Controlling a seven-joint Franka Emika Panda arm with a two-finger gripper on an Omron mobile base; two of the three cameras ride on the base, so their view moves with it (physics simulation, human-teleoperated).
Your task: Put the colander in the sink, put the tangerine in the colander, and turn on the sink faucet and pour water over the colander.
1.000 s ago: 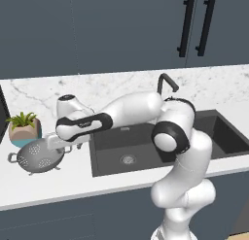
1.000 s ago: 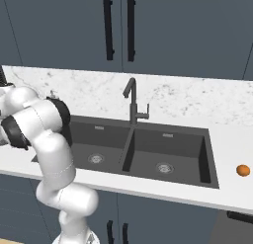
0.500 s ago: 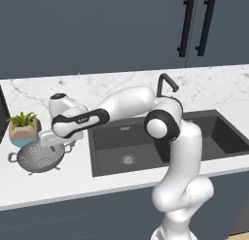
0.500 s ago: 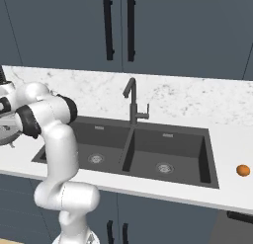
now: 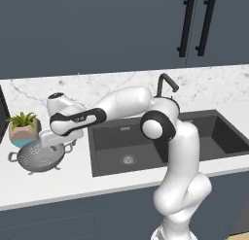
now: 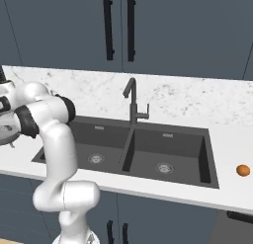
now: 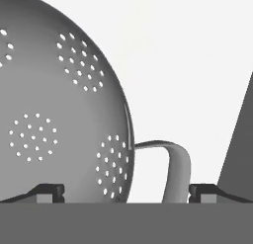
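A: Why is your tool so low over the colander?

B: Its jaws are spread wide, empty, straddling the rim and loop handle, probably to grip there. The colander sits on the bench left of the sink; the tangerine waits far right.

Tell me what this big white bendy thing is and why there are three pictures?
It is a robot arm in a pretend kitchen. Two pictures come from cameras behind it, one on each side. The third comes from a camera on its hand, looking down into the colander. On the counter sit that colander, a potted plant and, far off beyond the sink, a tangerine. The faucet stands behind the sink. The gripper has its jaws open around the colander's rim by one handle, holding nothing yet.
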